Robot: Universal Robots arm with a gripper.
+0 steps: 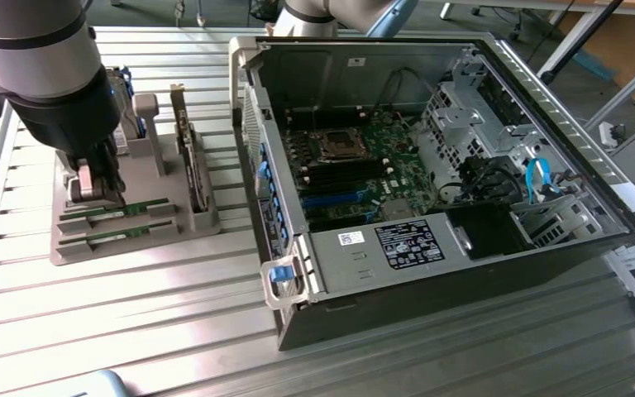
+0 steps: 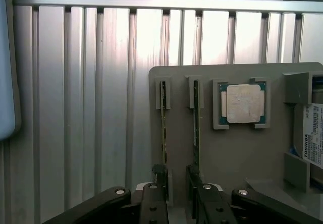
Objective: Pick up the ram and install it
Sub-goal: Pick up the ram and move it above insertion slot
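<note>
Two ram sticks (image 2: 163,118) stand in a grey holder (image 2: 227,153) on the slatted aluminium table (image 2: 101,108), the gripper (image 2: 175,172) over them, jaws apart.

Robotics lab or workshop: ribbed aluminium bench (image 1: 163,331), opened computer case (image 1: 346,248) with bare motherboard (image 1: 373,165), grey fixture (image 1: 108,252) of computer parts under the jaws, robot arm (image 1: 42,66).

Exterior high, oblique, wrist seemingly straight down, close, sharing holder (image 2: 227,158)
</note>
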